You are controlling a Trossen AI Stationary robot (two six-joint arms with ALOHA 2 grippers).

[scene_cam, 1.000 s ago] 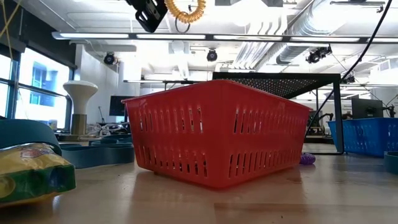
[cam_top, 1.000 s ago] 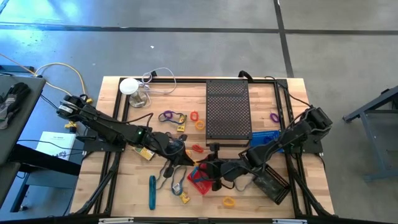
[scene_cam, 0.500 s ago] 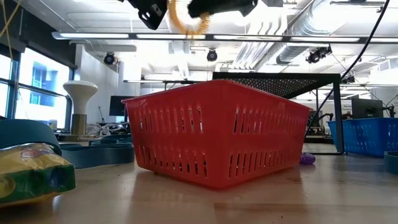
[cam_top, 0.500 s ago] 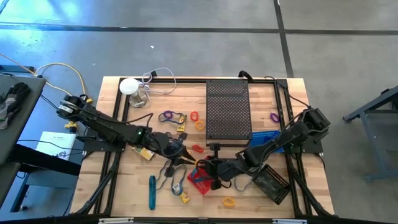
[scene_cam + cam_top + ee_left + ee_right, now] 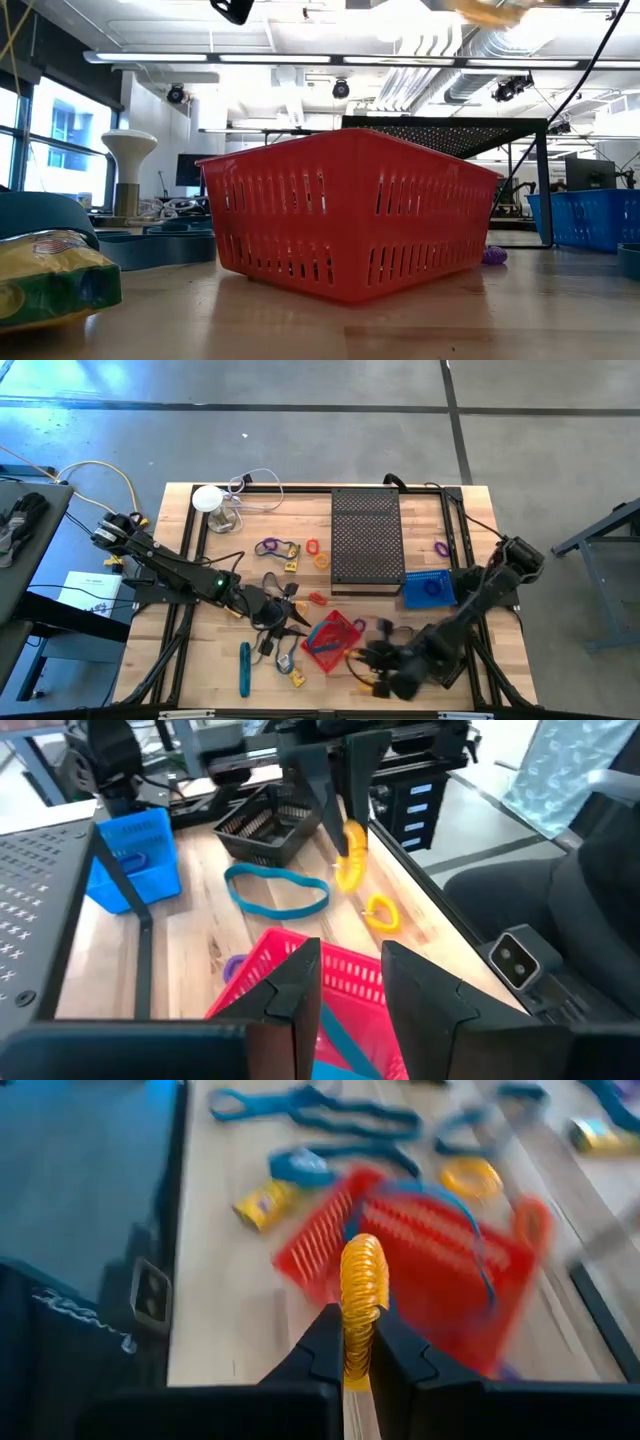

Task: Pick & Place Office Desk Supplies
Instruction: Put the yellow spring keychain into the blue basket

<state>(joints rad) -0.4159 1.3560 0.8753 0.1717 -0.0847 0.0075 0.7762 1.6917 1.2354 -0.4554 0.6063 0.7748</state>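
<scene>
Step in hand: carry. Right gripper (image 5: 357, 1342), fingers clamped on yellow coiled elastic ring (image 5: 361, 1288), near surface's front edge, beside red slotted plastic basket (image 5: 333, 639). Next: choose bin, release. Left gripper (image 5: 350, 982), fingers apart. Vs. earlier: ring handed left-to-right; right arm swung away.

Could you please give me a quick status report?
Right hand shut on yellow coil ring, beside red basket. Left hand open, empty. Nothing in the way.
</scene>
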